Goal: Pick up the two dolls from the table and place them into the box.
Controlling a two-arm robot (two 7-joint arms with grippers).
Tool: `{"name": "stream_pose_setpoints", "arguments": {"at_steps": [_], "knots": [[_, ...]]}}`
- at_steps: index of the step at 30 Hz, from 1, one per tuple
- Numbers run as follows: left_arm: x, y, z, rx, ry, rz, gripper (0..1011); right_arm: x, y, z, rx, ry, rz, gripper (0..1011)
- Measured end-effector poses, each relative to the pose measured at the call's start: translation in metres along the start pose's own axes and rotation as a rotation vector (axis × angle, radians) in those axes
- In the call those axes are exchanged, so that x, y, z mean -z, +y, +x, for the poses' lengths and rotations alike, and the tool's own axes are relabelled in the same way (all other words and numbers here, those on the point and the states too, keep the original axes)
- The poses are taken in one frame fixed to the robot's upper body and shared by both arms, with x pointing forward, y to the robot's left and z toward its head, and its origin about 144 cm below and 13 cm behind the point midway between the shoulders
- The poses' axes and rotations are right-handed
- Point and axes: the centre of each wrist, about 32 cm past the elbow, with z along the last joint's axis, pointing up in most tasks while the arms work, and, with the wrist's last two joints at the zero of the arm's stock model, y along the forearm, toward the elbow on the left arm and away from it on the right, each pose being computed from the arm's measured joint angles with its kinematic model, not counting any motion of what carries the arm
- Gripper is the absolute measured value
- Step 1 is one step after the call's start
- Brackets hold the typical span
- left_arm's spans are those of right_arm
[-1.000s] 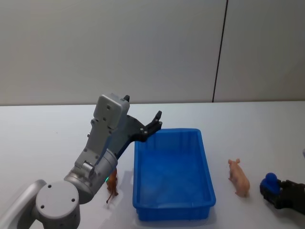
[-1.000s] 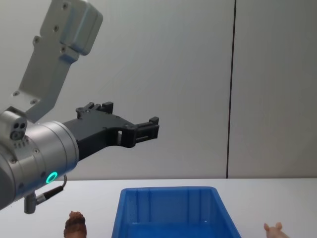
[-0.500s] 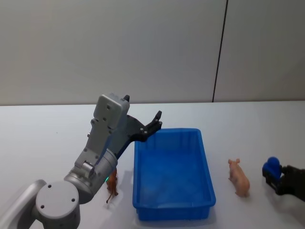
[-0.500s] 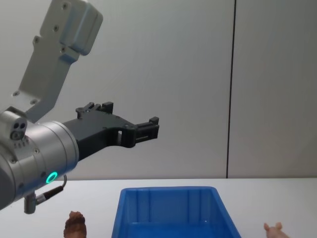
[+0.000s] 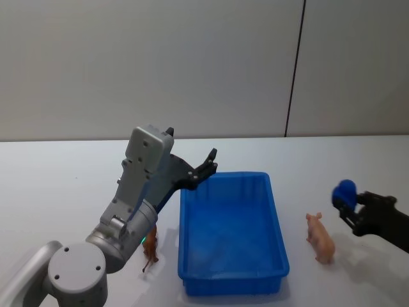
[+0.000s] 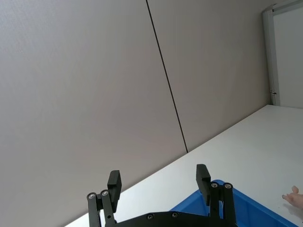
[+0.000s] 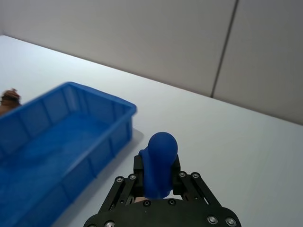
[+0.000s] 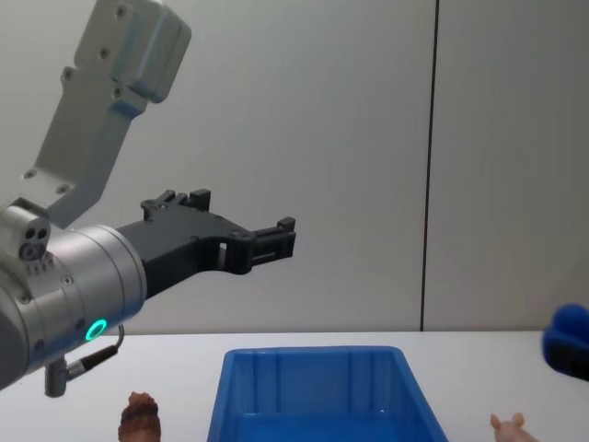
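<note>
Open table (image 5: 64,179) all round the box (image 5: 231,283)
The reddish-brown doll (image 5: 150,251) stands just beside the box's left wall, the pale pink doll (image 5: 321,238) near its right wall. The left gripper (image 5: 208,163), fingers spread apart, hovers above the box's far-left corner. The right gripper (image 5: 348,199) hangs right of the pale pink doll; it holds a blue doll.

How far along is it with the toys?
Nothing is placed yet: the box is empty. Two dolls stand on the table, the brown doll left of the box, the pink doll right. In hand: the right claw holds a blue doll beside the pink doll; the open left claw hangs near the box's far left corner. One pickup is done.
</note>
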Motion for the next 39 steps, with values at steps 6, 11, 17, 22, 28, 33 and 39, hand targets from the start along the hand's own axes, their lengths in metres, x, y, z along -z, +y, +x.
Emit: {"name": "stream_pose_setpoints", "arguments": {"at_steps": [6, 11, 17, 22, 28, 33, 39], "knots": [[0.000, 0.000, 0.000, 0.000, 0.000, 0.000, 1001, -0.013, 0.012, -0.010, -0.089, -0.016, 0.033, 275], [0.000, 0.000, 0.000, 0.000, 0.000, 0.000, 1001, -0.017, 0.021, -0.019, -0.146, -0.021, 0.037, 245], [0.000, 0.000, 0.000, 0.000, 0.000, 0.000, 1001, -0.019, 0.032, -0.030, -0.202, -0.025, 0.034, 214], [0.000, 0.000, 0.000, 0.000, 0.000, 0.000, 1001, -0.018, 0.039, -0.040, -0.243, -0.030, 0.023, 186], [0.000, 0.000, 0.000, 0.000, 0.000, 0.000, 1001, -0.016, 0.046, -0.050, -0.280, -0.034, 0.010, 299], [0.000, 0.000, 0.000, 0.000, 0.000, 0.000, 1001, -0.015, 0.050, -0.058, -0.305, -0.037, 0.006, 456], [0.000, 0.000, 0.000, 0.000, 0.000, 0.000, 1001, -0.015, 0.052, -0.063, -0.320, -0.037, 0.007, 651]]}}
